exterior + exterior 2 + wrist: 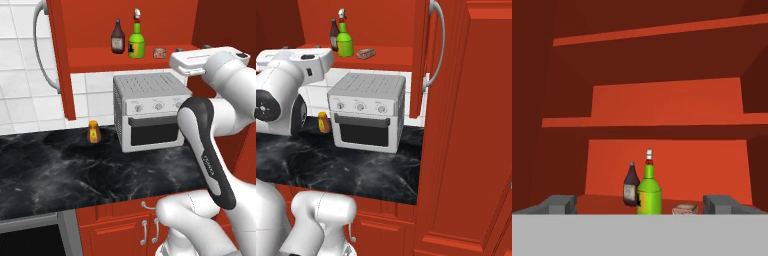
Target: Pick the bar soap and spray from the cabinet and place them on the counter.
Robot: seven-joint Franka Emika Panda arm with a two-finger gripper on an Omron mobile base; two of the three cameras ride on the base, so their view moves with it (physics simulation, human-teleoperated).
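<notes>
Nothing moved yet: bar soap (160,53) and spray (136,39) both sit on the cabinet (125,60) shelf, counter (75,170) awaits, gripper (641,204) spread wide, empty, facing them.

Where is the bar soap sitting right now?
The bar soap lies on the lowest shelf of the open cabinet, just right of the spray in the left base view and above the toaster oven.
</notes>
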